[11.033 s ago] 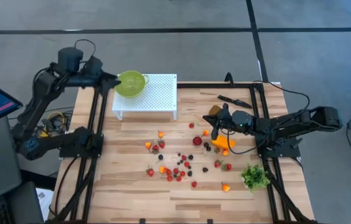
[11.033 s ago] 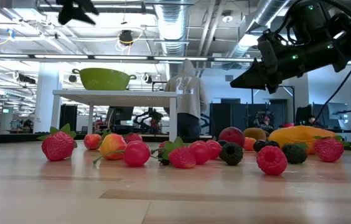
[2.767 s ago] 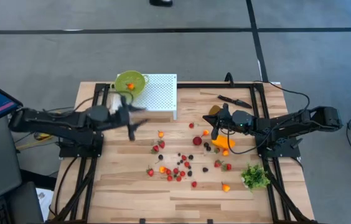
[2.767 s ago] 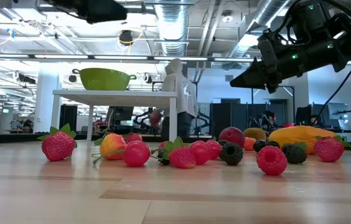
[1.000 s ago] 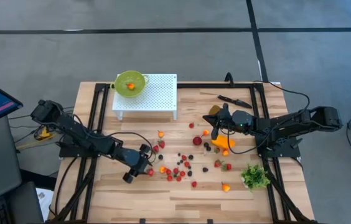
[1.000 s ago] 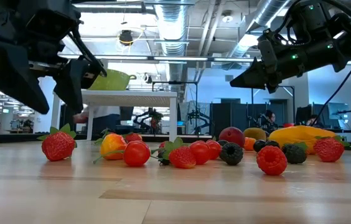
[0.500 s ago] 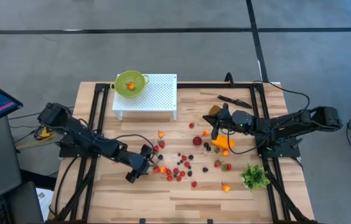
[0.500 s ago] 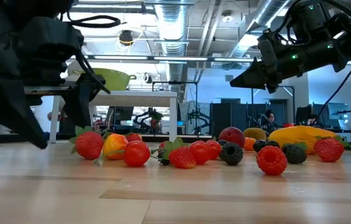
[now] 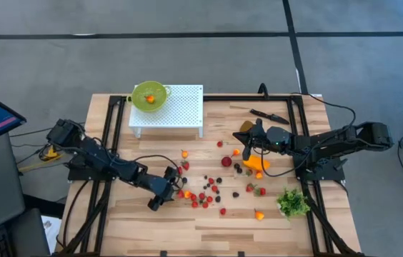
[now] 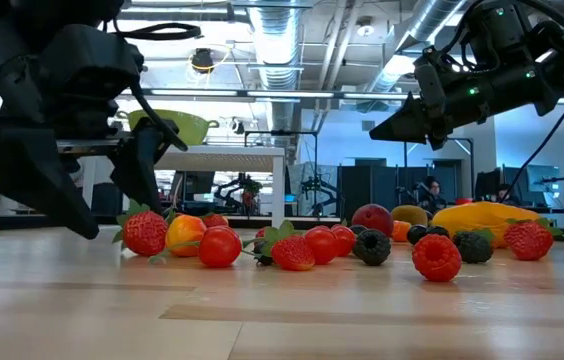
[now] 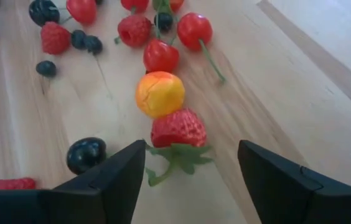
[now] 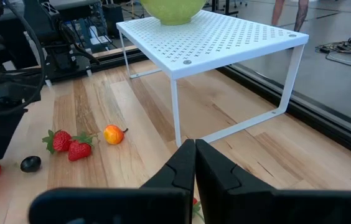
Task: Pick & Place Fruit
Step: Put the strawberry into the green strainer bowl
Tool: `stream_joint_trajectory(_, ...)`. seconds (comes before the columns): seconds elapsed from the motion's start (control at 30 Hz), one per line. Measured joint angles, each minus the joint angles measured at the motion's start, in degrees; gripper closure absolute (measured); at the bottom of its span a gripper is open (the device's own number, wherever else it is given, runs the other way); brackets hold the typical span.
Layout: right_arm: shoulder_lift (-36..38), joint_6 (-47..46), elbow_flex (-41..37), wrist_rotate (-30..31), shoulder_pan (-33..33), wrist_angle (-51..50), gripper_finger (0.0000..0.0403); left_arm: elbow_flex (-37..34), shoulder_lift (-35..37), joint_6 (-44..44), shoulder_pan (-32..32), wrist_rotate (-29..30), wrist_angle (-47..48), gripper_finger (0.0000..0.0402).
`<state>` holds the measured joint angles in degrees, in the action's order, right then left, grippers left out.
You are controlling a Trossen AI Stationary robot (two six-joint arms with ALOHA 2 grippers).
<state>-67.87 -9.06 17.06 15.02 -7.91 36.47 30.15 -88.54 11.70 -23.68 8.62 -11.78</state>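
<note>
The left gripper [image 11: 191, 180] is sitting low over the wooden table [image 9: 151, 235] at the near-left edge of the fruit scatter, its fingers [image 11: 110, 180] spread wide and holding nothing. A strawberry [image 11: 178, 129] with a green leafy cap is lying just ahead of the gap between those fingers, apart from both of them, and in the low view the same strawberry [image 10: 146, 232] is showing between the two dark fingers near the table surface. Touching its far side is a small orange-yellow fruit [image 11: 160, 94], and beyond that a red cherry-like piece [image 11: 160, 55] is lying in the same line. A dark berry [image 11: 87, 155] is resting just beside one finger. Farther on, the main scatter of small red, orange and dark pieces [image 9: 205, 194] is spreading across the middle of the table. Farther toward the right, the right gripper [image 9: 246, 152] is hanging above the table with its fingers pressed together and empty, close to the elongated orange fruit [image 9: 256, 163]. At the back, a green bowl [image 9: 149, 96] is standing on a white perforated rack [image 9: 183, 107] with one orange piece [image 9: 149, 98] inside it.
</note>
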Motion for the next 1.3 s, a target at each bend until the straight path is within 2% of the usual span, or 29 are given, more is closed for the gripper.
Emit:
stream_joint_trajectory(0.2, 0.0, 0.0, 0.0, 0.0, 0.0, 0.0, 0.0397, 0.1, -4.7, 0.0, 0.0, 0.0, -4.6, 0.0164)
stream_joint_trajectory(0.53, 0.0, 0.0, 0.0, 0.0, 0.0, 0.0, 0.0397, 0.0, -5.2, -0.1, 0.0, -1.9, -6.6, 0.0185)
stream_joint_trajectory(0.8, 0.0, 0.0, 0.0, 0.0, 0.0, 0.0, 0.0397, 0.0, -5.3, -0.2, 0.0, -5.4, -7.2, 0.0224)
stream_joint_trajectory(1.03, 0.0, 0.0, 0.0, 0.0, 0.0, 0.0, 0.0397, 0.0, -5.3, -0.2, 0.0, -5.5, -7.2, 0.0261)
stream_joint_trajectory(1.3, 0.0, 0.0, 0.0, 0.0, 0.0, 0.0, 0.0397, 0.0, -5.3, -0.2, 0.0, -5.5, -7.2, 0.0256)
